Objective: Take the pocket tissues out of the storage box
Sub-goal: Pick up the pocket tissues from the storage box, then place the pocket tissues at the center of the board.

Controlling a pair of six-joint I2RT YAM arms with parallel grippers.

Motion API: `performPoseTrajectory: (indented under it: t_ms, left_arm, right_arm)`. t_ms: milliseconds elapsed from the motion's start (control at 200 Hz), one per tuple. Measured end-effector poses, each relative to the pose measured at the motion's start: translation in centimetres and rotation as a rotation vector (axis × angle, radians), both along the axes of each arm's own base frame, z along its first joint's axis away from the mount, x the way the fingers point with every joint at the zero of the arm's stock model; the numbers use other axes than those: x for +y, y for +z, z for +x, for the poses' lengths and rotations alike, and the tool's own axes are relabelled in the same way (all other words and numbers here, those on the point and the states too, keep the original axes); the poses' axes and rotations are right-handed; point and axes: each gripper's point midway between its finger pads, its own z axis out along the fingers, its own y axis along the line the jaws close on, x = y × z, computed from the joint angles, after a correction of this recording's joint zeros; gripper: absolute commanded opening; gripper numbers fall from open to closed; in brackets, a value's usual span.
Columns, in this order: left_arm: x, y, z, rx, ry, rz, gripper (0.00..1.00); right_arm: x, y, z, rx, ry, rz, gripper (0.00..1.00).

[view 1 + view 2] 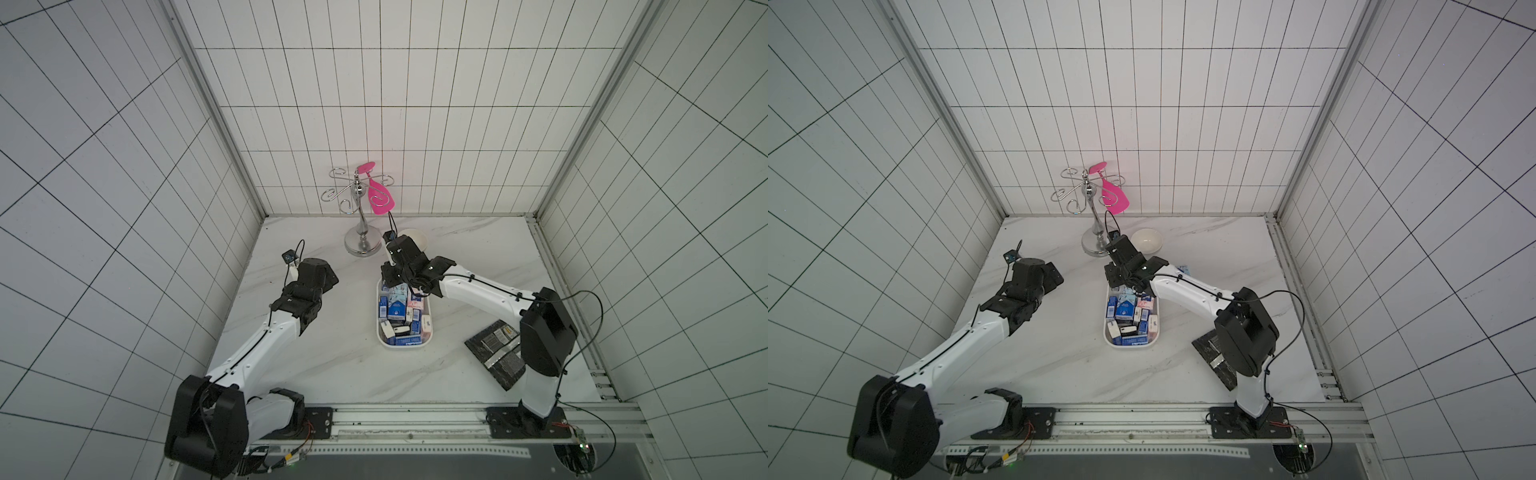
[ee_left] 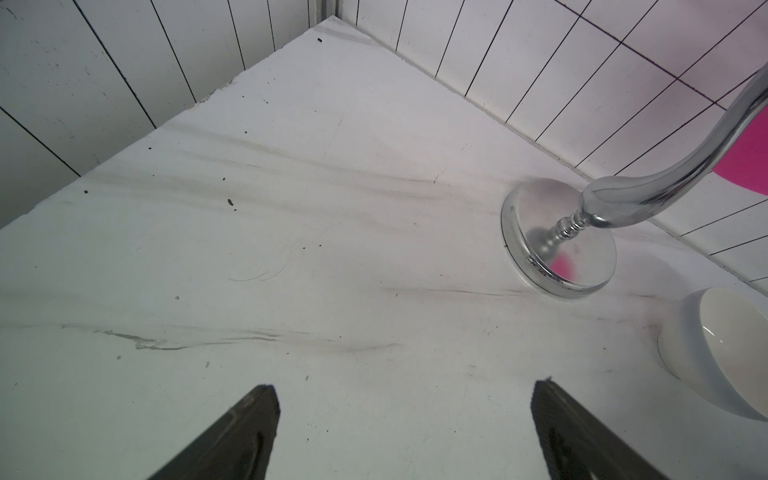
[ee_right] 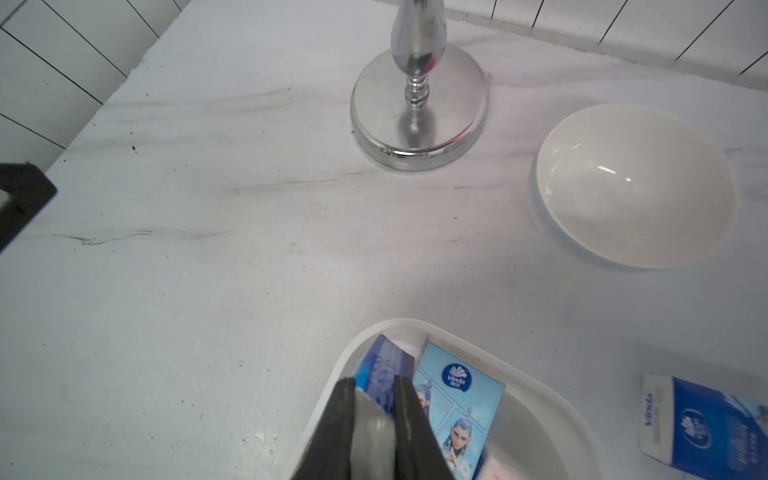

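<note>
The storage box [image 1: 432, 337], a shallow white tray, lies mid-table in both top views and holds several pocket tissues [image 1: 401, 309] in blue, black and pink wrappers. My right gripper [image 3: 374, 384] is above the box's far end [image 3: 536, 386] and is shut on a dark blue packet [image 3: 386, 365]. A light blue packet [image 3: 457, 395] leans in the box below it. One blue-and-white packet [image 3: 702, 419] lies on the table outside the box. My left gripper [image 2: 405, 390] hovers open over bare marble to the left of the box, with nothing between its fingers.
A chrome hook stand [image 1: 362, 243] with a pink spatula [image 1: 380, 199] hanging on it stands at the back. A small white bowl [image 1: 1147, 240] sits to its right. Black-and-silver foil pouches [image 1: 494, 353] lie at the front right, partly under the right arm.
</note>
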Motion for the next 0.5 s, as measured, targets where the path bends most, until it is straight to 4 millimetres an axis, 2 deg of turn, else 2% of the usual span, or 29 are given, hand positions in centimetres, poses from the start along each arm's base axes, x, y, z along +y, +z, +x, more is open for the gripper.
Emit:
performPoseTrajectory:
  t_ms: [115, 210, 500]
  left_arm:
    - [0.0, 0.1, 0.0, -0.002, 0.0, 0.0, 0.98]
    - [0.0, 0.2, 0.0, -0.007, 0.0, -0.001, 0.98]
    - [-0.1, 0.3, -0.1, -0.008, -0.004, -0.006, 0.98]
  right_arm:
    - [-1.9, 1.7, 0.7, -0.039, -0.034, 0.006, 0.08]
    - [-5.0, 2.3, 1.8, -0.052, -0.089, -0.004, 0.08]
    - [-19.8, 1.5, 7.0, -0.053, -0.409, -0.097, 0.07]
